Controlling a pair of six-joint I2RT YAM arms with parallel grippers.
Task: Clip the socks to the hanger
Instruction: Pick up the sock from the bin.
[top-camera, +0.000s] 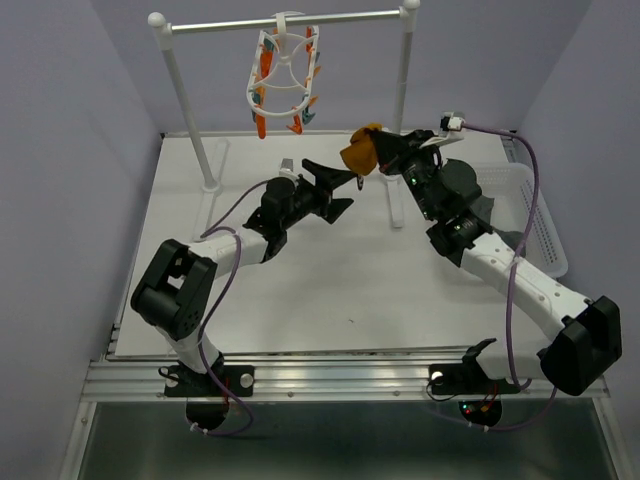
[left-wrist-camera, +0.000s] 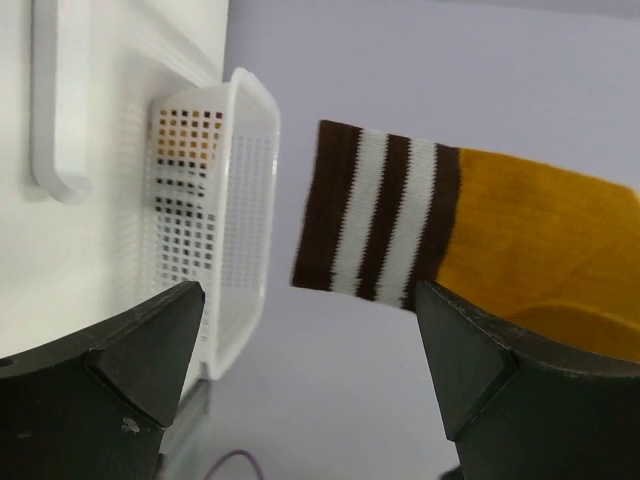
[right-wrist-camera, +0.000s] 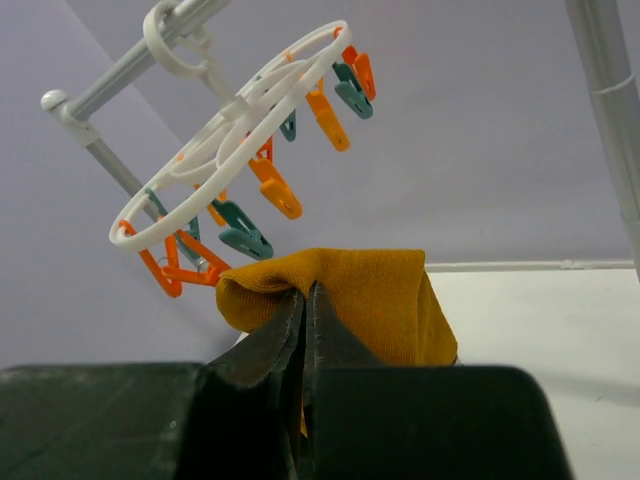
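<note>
mustard sock tight in shut right gripper — near hanger; left gripper agape

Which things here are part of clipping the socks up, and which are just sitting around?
In the job: striped mustard sock, pinched in the right gripper; white hanger with orange and teal clips.
Just around: rail stand that the hanger hangs from; plastic basket at far right.

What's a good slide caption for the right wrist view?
Right gripper shut on a mustard sock, with the white hanger and its orange and teal clips just beyond.
</note>
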